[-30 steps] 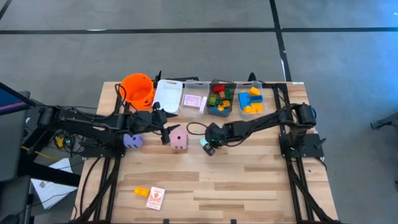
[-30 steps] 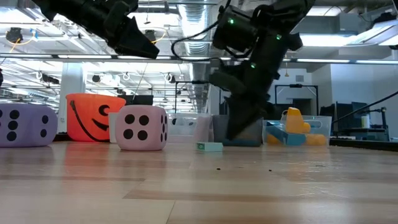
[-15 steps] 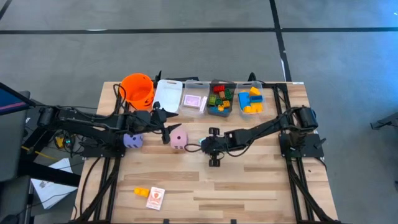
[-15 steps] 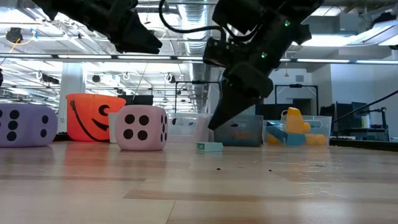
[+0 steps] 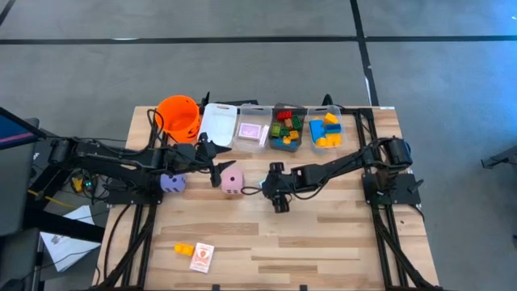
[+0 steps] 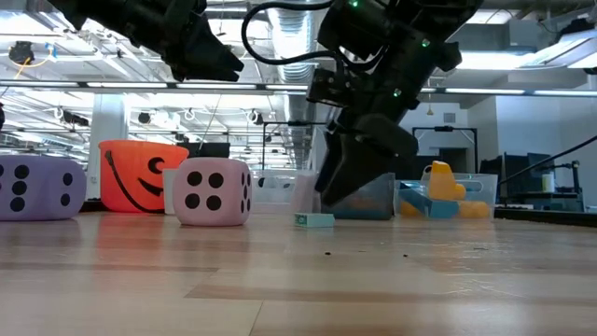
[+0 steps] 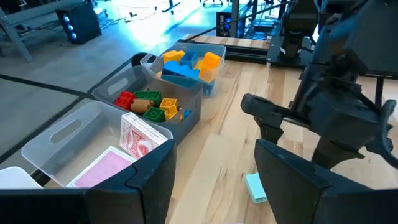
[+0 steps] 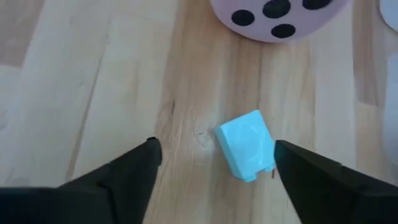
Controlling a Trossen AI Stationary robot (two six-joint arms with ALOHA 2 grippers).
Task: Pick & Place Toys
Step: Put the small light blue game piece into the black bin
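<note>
— What's around the light blue brick [image 8: 247,152]?

— It lies flat on the desk [image 5: 323,242], just beside the pink die [image 5: 231,181]. Behind it, along the far edge, stand the orange bucket [image 5: 178,115], a white bin [image 5: 218,123], a clear bin with the pink cards [image 5: 252,131], one with mixed bricks [image 5: 286,129] and one with blue and yellow bricks [image 5: 325,129]. The purple die [image 5: 170,183] sits further left, and near the front edge lie an orange brick [image 5: 183,250] and a red-and-white card [image 5: 202,257].

— Anything in the way?

— The right pincer [image 8: 214,171] hangs right over the brick, fingers spread apart with the brick lying free between them. The left pincer [image 5: 216,161] hovers above the pink die, its fingers parted too and holding nothing.

— What changed?

— A second ago the right pincer was closed, with the brick showing at its tip in the overhead view. Since then the arm has swung round and its fingers have opened. The left arm hasn't moved.
</note>
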